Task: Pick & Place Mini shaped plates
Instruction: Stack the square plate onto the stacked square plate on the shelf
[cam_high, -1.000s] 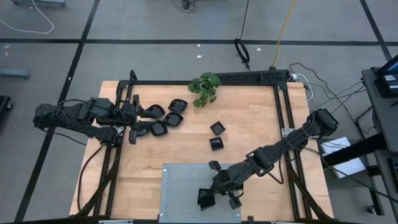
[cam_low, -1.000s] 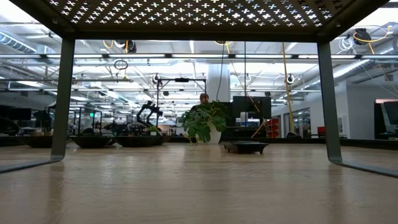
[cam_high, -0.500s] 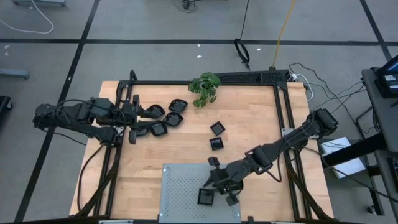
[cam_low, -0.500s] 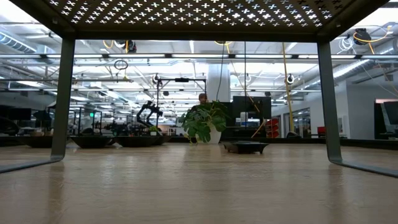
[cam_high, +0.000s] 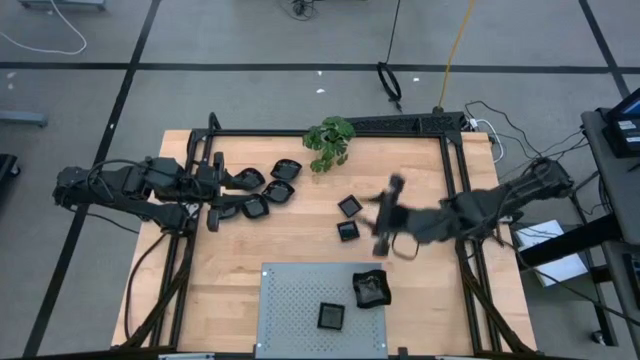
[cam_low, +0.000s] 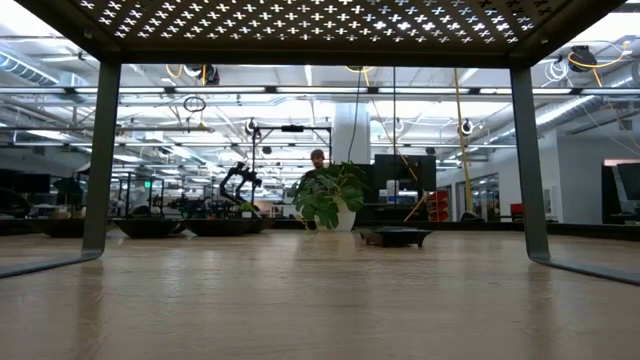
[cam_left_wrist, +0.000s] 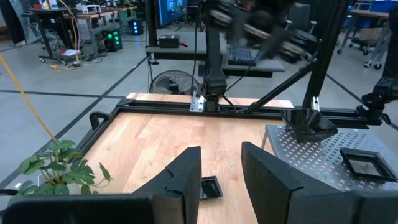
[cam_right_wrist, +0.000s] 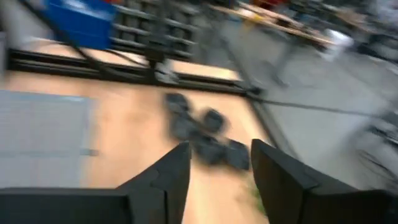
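Across our wooden table (cam_high: 300, 250), two mini shaped plates (cam_high: 371, 288) rest on the grey perforated panel (cam_high: 290, 300) while our empty, unclenched right gripper (cam_high: 385, 215) swings fast above two loose plates (cam_high: 348, 206), passing well clear of them.

Two mini shaped plates (cam_high: 332, 316) (cam_high: 371, 289) are sitting on the perforated panel (cam_high: 290, 300) at the bench's (cam_high: 240, 250) near edge. Two more (cam_high: 349, 206) (cam_high: 347, 231) are lying mid-bench, just left of the right gripper (cam_high: 388, 215). A cluster of plates (cam_high: 270, 190) is lying at the far left, beside the left gripper (cam_high: 215, 190). The plant (cam_high: 330, 142) is standing at the far edge, between cluster and middle pair
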